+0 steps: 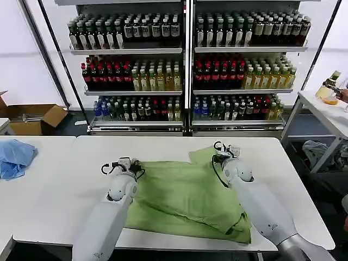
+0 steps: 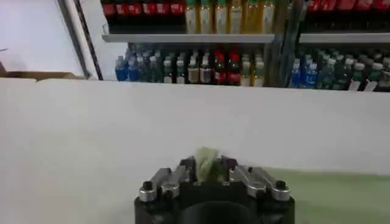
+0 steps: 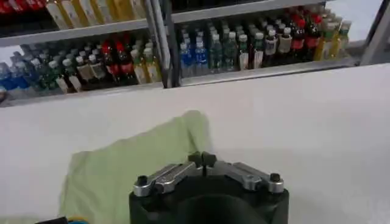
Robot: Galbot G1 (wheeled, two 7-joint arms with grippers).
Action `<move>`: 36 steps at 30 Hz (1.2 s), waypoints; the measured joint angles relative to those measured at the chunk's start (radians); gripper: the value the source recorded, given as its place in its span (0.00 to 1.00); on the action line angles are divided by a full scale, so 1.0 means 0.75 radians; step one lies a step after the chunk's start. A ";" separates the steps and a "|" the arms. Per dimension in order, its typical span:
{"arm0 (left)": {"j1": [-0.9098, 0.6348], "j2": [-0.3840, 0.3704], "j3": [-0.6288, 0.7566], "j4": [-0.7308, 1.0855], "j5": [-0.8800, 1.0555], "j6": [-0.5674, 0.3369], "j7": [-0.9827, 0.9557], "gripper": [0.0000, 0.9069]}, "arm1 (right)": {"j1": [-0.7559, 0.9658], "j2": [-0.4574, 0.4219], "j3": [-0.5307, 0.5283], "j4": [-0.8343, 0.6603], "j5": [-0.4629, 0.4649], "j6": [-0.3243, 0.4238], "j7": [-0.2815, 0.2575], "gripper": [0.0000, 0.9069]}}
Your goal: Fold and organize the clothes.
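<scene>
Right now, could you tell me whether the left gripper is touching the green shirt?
Touching. In the left wrist view, the left gripper has its fingers closed on a bunched tuft of the green shirt, pinched between them above the white table.

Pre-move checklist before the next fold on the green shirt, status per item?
1. Left gripper pinching cloth: ok, a tuft of the shirt sits between closed fingers.
2. Right gripper holding cloth: cannot tell, fingers closed, fabric between them not visible.
3. Shirt on the table: ok, though its near hem lies at the front edge.
4. Shirt flat: not ok, creased and partly folded over.
5. Blue cloth clear of the shirt: ok, far left.
</scene>
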 measured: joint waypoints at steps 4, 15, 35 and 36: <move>0.014 0.009 -0.019 -0.041 -0.004 -0.001 0.001 0.03 | -0.021 -0.016 0.017 0.050 -0.039 0.032 -0.010 0.00; 0.068 0.050 -0.056 -0.221 -0.029 -0.003 0.015 0.03 | -0.130 -0.065 0.085 0.252 -0.114 0.070 -0.012 0.00; 0.189 0.101 -0.103 -0.453 -0.012 -0.004 0.046 0.02 | -0.171 -0.037 0.112 0.338 -0.198 0.024 0.040 1.00; 0.193 0.101 -0.103 -0.459 -0.010 -0.004 0.047 0.02 | -0.152 -0.026 0.104 0.312 -0.198 0.018 0.041 1.00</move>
